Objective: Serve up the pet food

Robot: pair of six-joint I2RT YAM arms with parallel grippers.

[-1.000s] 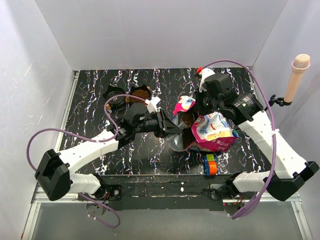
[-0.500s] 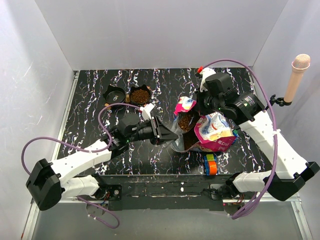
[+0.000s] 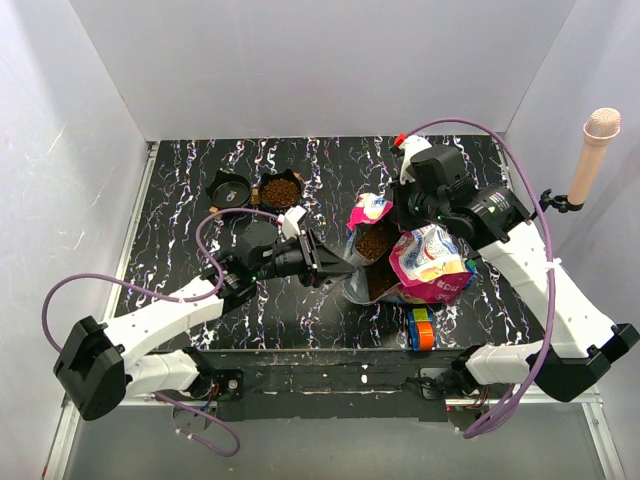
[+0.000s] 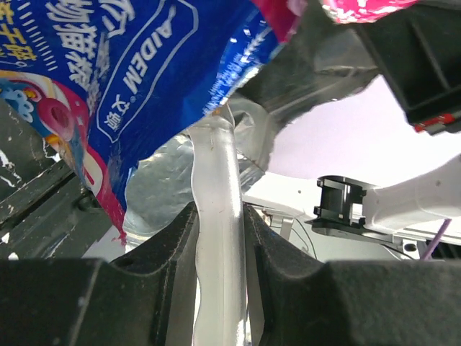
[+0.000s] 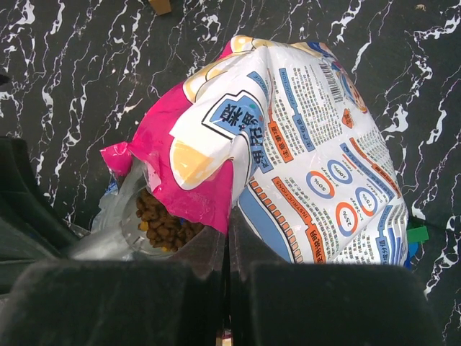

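The pet-food bag [image 3: 432, 265], magenta, white and blue, lies open in the middle right of the table. Dark-brown kibble [image 3: 375, 243] shows in its mouth. My right gripper [image 3: 405, 222] is shut on the bag's upper edge; in the right wrist view it [image 5: 229, 241] pinches the magenta flap of the bag [image 5: 310, 151] beside the kibble [image 5: 160, 220]. My left gripper [image 3: 330, 265] is shut on the handle of a clear plastic scoop [image 3: 352, 278] that points into the bag's mouth. The left wrist view shows the handle [image 4: 216, 209] between my fingers and the blue bag [image 4: 108, 79] above.
Two black bowls stand at the back left: one [image 3: 228, 188] looks empty, the other [image 3: 282, 191] holds kibble. A colourful toy block [image 3: 421, 328] lies near the front edge beside the bag. A microphone [image 3: 594, 150] stands at the right wall.
My left arm drew back slightly to the left, keeping the scoop at the bag's mouth. My right gripper kept hold of the bag.
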